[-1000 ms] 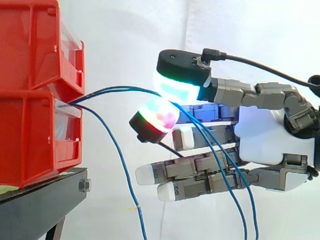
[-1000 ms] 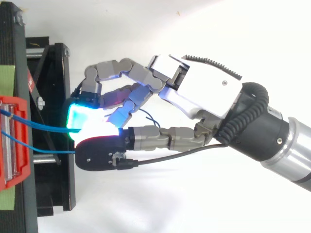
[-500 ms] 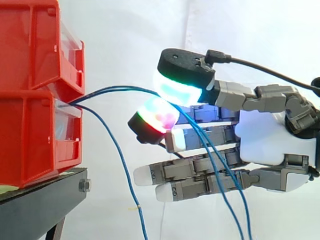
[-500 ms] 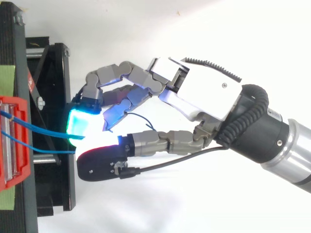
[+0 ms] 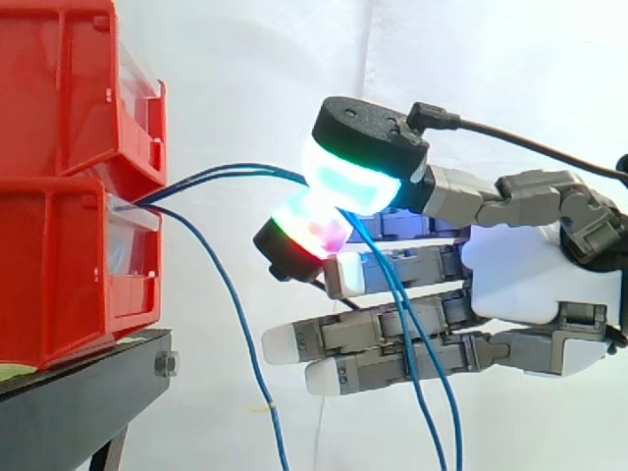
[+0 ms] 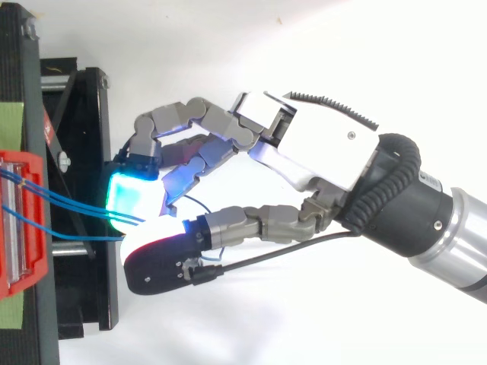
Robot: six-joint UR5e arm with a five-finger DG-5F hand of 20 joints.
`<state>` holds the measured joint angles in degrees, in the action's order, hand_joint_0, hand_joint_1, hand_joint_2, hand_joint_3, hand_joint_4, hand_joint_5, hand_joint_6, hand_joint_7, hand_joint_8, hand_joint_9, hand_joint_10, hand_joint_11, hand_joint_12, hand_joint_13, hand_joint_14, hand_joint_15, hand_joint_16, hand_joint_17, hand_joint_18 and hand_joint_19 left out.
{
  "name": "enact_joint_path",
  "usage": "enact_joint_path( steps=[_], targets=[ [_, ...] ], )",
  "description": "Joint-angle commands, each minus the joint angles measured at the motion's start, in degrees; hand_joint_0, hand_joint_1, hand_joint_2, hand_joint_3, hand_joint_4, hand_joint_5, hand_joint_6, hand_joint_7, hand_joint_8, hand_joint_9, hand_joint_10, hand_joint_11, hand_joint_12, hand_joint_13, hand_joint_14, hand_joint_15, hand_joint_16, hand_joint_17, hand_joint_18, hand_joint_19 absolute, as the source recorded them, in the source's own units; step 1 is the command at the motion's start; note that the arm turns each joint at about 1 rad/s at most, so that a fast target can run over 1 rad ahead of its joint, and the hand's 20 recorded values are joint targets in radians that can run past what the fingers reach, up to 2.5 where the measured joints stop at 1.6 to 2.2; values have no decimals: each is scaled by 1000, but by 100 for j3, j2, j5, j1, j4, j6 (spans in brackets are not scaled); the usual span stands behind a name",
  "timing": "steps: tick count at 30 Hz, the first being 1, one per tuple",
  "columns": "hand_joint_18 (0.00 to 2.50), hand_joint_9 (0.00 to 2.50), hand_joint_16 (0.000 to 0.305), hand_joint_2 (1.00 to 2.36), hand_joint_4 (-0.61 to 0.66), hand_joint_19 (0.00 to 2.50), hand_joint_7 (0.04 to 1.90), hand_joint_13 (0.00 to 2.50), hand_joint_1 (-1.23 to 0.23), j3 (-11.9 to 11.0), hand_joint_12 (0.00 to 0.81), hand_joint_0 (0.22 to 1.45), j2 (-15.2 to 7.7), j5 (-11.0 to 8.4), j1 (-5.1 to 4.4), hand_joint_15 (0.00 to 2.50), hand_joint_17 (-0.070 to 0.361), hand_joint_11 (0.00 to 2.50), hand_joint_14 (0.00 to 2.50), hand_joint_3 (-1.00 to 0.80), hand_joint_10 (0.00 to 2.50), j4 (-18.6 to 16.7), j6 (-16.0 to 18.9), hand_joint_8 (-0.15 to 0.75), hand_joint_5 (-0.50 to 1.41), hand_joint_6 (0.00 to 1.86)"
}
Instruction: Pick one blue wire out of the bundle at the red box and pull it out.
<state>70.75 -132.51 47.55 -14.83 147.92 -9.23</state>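
Several thin blue wires (image 5: 231,175) come out of the front of the lower red bin (image 5: 69,275). Two of them run right, side by side, to my hand (image 5: 520,275) and pass between the green-cyan glowing thumb pad (image 5: 353,177) and a red-green glowing fingertip (image 5: 309,228), which pinch them. Behind the pads both wires drop across the other straight fingers and hang down. A third blue wire (image 5: 235,314) sags from the bin towards the floor, free of the hand. From above, the wires (image 6: 72,200) meet the pads just right of the red bin (image 6: 17,228), and the hand (image 6: 327,152) reaches in from the right.
A second red bin (image 5: 69,88) is stacked on the lower one. Both sit on a black stand (image 5: 88,397) whose frame (image 6: 84,152) lies under the fingertips. A white curtain is behind.
The thumb has swung a little away from the palm while staying over the wires. The hanging wire parts have drifted left, towards the bins. The palm has hardly moved.
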Motion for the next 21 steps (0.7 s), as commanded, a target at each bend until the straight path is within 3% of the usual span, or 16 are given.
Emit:
enact_joint_path(
  steps=[1,6,12,17,21],
  targets=[
    [546,1084,47,1000,-104,304,1194,670,-932,0,309,765,-3,0,-2,382,106,912,16,-500,30,0,0,204,-175,879],
    [534,1096,45,1016,-275,349,1401,668,-938,0,293,739,-3,9,-2,365,102,821,16,-283,25,0,0,158,-160,889],
    [539,1091,44,1012,-324,352,1374,664,-982,0,283,682,-3,9,-2,345,98,589,15,-238,21,0,0,127,-136,866],
    [529,1083,44,1011,-223,369,1215,656,-953,0,288,635,-3,0,7,354,99,600,15,-311,23,0,0,122,-133,859],
    [500,1073,45,1009,-97,392,1137,645,-816,0,298,587,-3,0,7,368,100,625,16,-369,22,0,9,154,-125,834]
  ],
)
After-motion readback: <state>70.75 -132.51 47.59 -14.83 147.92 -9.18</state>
